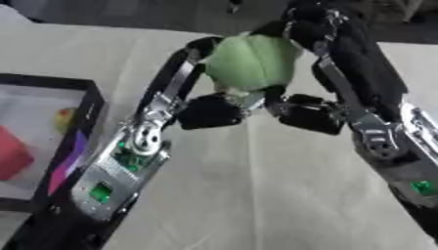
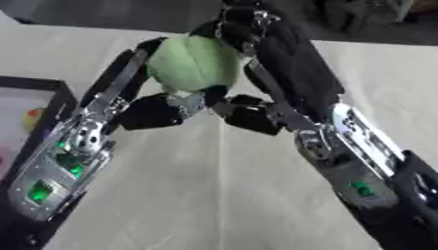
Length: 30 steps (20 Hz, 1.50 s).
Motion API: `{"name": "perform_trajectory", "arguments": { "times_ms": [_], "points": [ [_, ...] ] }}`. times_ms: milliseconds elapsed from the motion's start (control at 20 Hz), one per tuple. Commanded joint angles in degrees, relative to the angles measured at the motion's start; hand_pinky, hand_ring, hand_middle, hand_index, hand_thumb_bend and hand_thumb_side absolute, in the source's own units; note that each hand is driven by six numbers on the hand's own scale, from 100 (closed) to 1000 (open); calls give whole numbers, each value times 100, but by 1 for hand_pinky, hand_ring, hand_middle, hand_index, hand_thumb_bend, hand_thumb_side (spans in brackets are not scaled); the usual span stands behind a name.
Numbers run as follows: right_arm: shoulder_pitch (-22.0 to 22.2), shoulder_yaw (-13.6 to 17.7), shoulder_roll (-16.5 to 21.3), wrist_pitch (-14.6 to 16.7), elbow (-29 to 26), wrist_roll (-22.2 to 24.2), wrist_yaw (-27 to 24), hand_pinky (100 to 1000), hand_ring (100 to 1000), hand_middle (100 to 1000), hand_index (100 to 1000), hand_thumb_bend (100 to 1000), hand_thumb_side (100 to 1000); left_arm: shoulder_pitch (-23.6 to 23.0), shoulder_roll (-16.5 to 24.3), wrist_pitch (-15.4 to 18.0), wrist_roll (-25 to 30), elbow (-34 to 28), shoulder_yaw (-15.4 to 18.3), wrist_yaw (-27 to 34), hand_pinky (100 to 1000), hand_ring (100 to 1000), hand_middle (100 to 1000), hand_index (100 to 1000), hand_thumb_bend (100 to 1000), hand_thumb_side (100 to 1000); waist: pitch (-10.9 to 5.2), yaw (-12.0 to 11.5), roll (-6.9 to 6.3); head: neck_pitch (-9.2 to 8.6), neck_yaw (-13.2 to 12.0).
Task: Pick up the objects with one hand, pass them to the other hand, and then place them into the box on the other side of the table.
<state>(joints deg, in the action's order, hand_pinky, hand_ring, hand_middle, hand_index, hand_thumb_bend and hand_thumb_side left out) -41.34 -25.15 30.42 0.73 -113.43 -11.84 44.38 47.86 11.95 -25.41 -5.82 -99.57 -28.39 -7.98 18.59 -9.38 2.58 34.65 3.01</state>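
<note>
A table (image 1: pixel 256 195) under a pale cream cloth fills nearly all of both views, the cloth creased down its middle, and past the table's far edge lies a dark grey floor with blurred shapes I cannot make out. At the table's left edge stands a box (image 1: pixel 85 127) with a black frame and clear walls; the left eye view shows most of its near side, with a red block (image 1: pixel 10 154) inside, a small yellowish thing (image 1: pixel 64 119) further back and a purple-pink strip along its wall, while the right eye view catches only a sliver of the frame and faint spots of colour. Both arms rise from the lower corners and meet above the middle of the table, towards its far edge. The left hand (image 1: pixel 184 83) reaches up along the left flank of a pale green, round soft object (image 1: pixel 250 62), its long fingers lying against that side and its dark thumb curled in underneath, so the hand is open around the object. The right hand (image 2: pixel 273 63) comes in from the other side, its black fingers wrapped over the object's top and right flank and its thumb tucked below, nearly touching the left thumb. The green object is thus held by the right hand, off the cloth. The right eye view shows more of the right forearm, with its silver plate and a green light.
</note>
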Motion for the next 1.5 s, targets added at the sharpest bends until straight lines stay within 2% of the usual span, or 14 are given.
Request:
{"name": "perform_trajectory", "arguments": {
  "times_ms": [50,150,200,400,450,550,600,700,900,950,1050,1200,1300,1500],
  "points": [
    [-41,-35,13,5,-117,38,-35,812,562,430,530,273,100,138,30,15,-55,-204,39,141,848,911,758,781,537,511,-127,6,0,-22,-12],
    [-37,-48,3,-7,-117,44,-53,811,561,430,530,273,100,153,20,7,-88,-213,38,189,843,906,745,768,503,501,-126,8,4,-28,-18],
    [-39,-53,-2,-9,-117,46,-63,810,559,430,530,273,100,163,9,-2,-97,-203,36,206,828,890,717,741,457,484,-125,7,4,-26,-22],
    [-14,-91,-22,-41,-117,125,-157,801,555,435,534,273,100,208,-88,-48,-103,-69,42,340,780,823,611,648,100,293,-124,12,13,-16,-35],
    [-8,-101,-28,-56,-117,168,-206,798,557,442,543,280,100,221,-117,-23,-125,-36,49,417,769,798,561,584,100,214,-124,15,15,-16,-44],
    [-4,-95,-34,-62,-117,216,-280,799,563,463,562,301,100,243,-164,53,-223,40,67,594,755,764,498,505,100,169,-126,20,17,-16,-57],
    [-3,-83,-34,-53,-117,218,-305,799,569,478,578,335,100,253,-184,95,-291,85,78,688,746,741,463,454,100,107,-127,24,18,-18,-61],
    [-1,-53,-27,-28,-117,203,-319,802,582,499,596,359,100,264,-210,169,-437,166,97,862,733,713,429,411,100,100,-129,29,18,-21,-63],
    [17,28,-11,-25,-117,200,-244,823,649,590,665,416,100,262,-223,280,-655,272,111,1152,719,685,406,383,100,100,-131,37,16,-16,-71],
    [24,52,0,-35,-117,223,-205,831,676,622,688,411,106,258,-221,299,-697,295,116,1205,718,680,400,377,128,100,-132,40,16,-15,-74],
    [32,112,24,-60,-117,293,-119,848,727,702,731,390,187,239,-221,329,-784,350,139,1294,712,669,387,362,211,100,-135,46,16,-14,-83],
    [51,210,63,-82,-117,402,34,876,780,772,772,368,262,203,-227,388,-935,428,206,1426,713,657,371,344,297,100,-136,52,15,-7,-96],
    [76,270,94,-108,-117,455,148,891,810,814,788,353,295,180,-214,426,-1041,463,255,1520,712,655,365,337,332,100,-136,57,13,-3,-105],
    [102,405,153,-143,-117,394,304,898,824,835,802,356,298,100,-147,488,-1183,504,338,1645,710,653,361,332,352,100,-131,59,8,-4,-112]
  ]
}}
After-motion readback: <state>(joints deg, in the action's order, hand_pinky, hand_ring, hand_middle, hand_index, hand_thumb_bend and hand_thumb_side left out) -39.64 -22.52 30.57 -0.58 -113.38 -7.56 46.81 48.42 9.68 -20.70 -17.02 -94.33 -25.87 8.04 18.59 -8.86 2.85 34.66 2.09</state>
